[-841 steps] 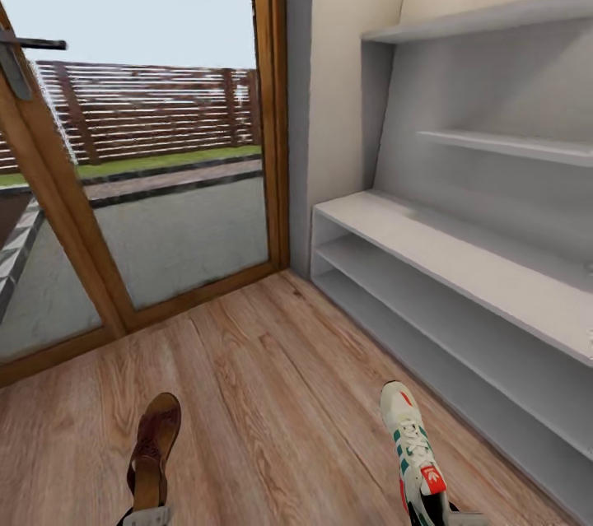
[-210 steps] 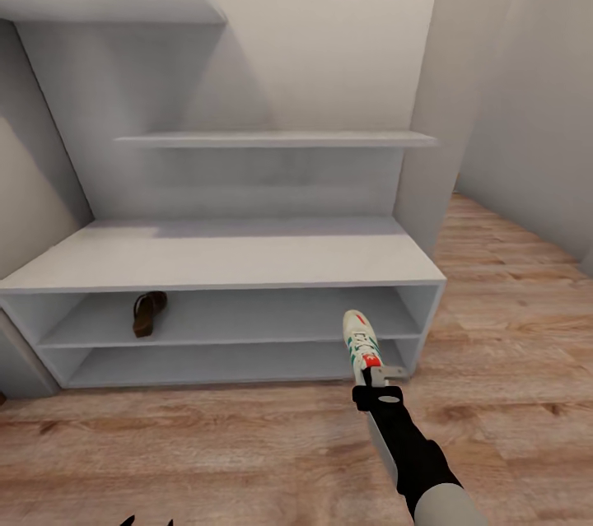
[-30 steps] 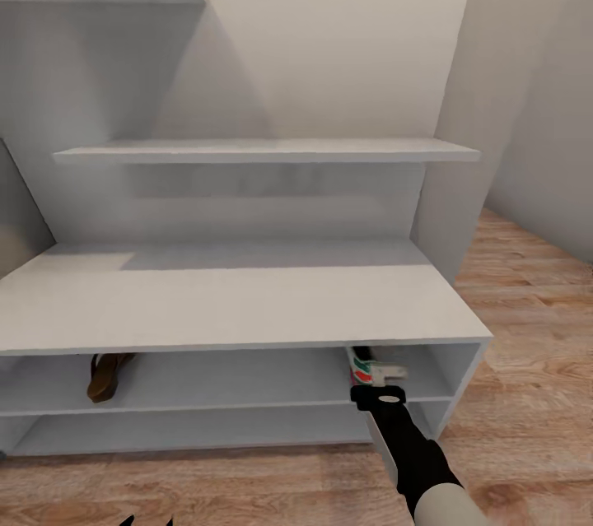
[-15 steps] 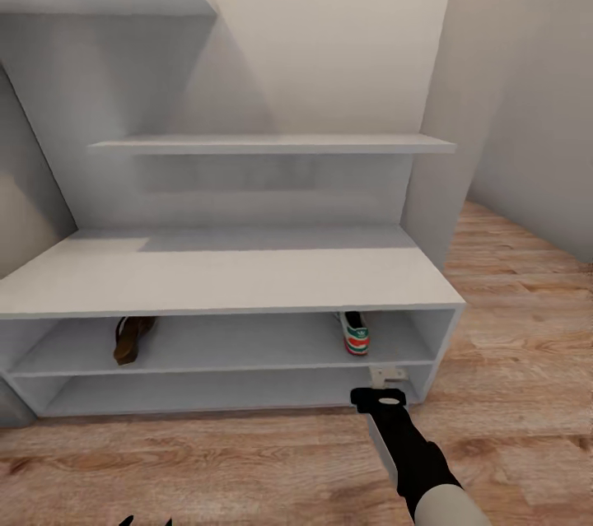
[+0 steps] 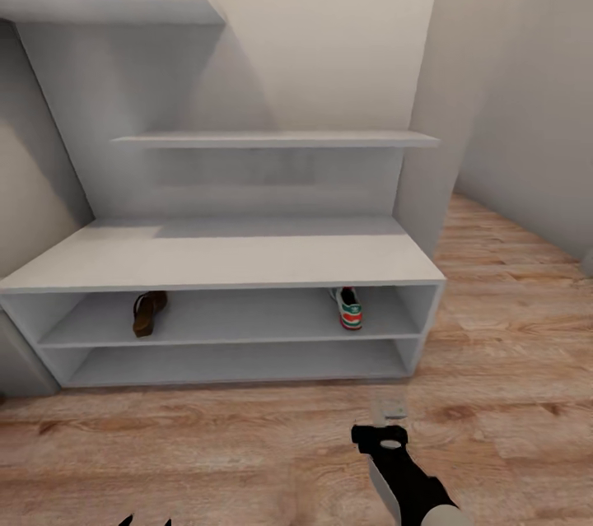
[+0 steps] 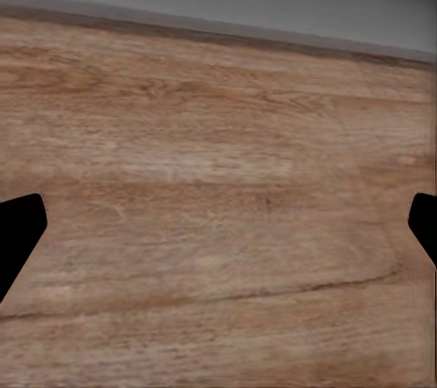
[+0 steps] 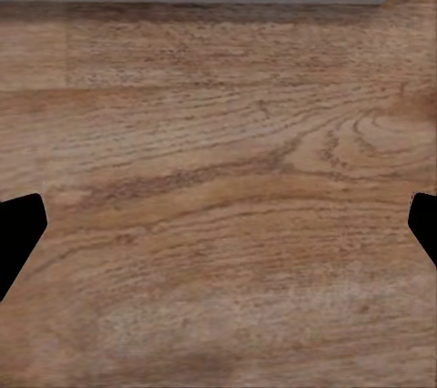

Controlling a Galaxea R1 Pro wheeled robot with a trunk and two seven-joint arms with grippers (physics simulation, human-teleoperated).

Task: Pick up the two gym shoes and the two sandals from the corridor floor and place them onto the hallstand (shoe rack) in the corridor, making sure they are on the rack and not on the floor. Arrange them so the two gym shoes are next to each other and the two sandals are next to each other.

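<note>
Against the wall, hallstand (image 5: 222,258): bench with two open shelf levels, wall shelves above. Corridor floor (image 5: 247,444) bare in front. Upper shelf level: one gym shoe (image 5: 349,309) near its right end, heel outward; one sandal (image 5: 147,313) toward its left end, well apart. Right gripper (image 5: 390,408) over the floor off the bench's right front corner, jaws spread, empty. Left gripper (image 6: 218,233) fingers parted over bare floor
</note>
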